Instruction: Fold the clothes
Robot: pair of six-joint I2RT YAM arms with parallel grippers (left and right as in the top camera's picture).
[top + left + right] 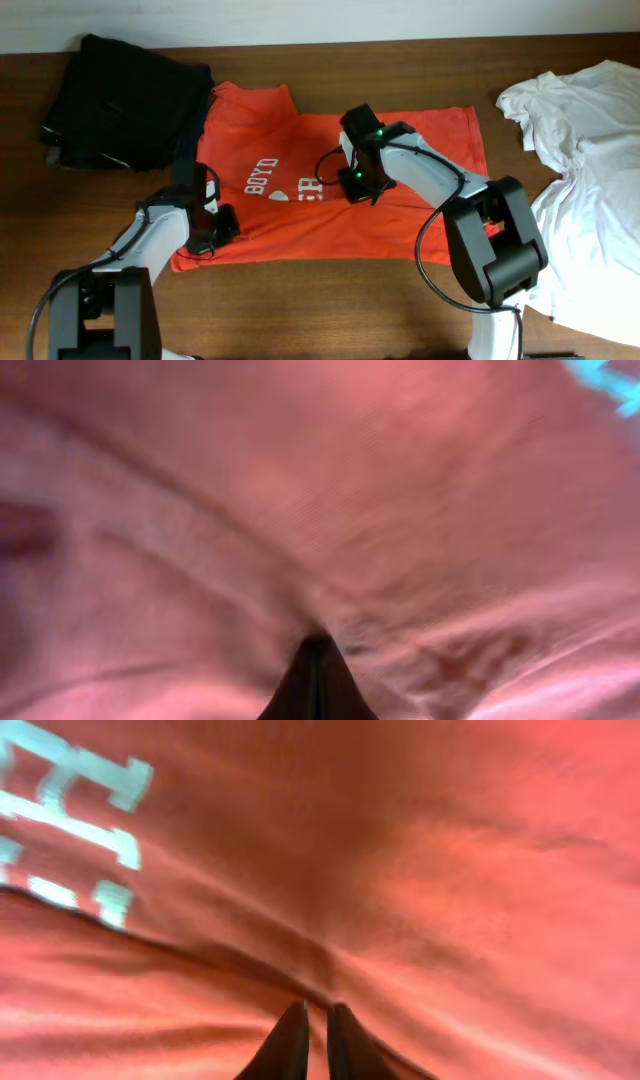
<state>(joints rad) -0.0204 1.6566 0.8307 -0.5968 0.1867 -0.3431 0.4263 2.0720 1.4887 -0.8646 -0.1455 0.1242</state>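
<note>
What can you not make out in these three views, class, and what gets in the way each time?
- Lettering on the orange-red T-shirt: overhead, a fold in the shirt hides the lower part.
- The left gripper and its hold: the left wrist view is blurred; overhead, its own body hides the fingertips.
- The white T-shirt: cut off by the overhead's right edge.
- The dark pile: too crumpled and dark to tell which garments.

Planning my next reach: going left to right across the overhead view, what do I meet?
Dark clothes pile → left hand → right hand → white T-shirt. The orange-red T-shirt spans beneath both hands.
</note>
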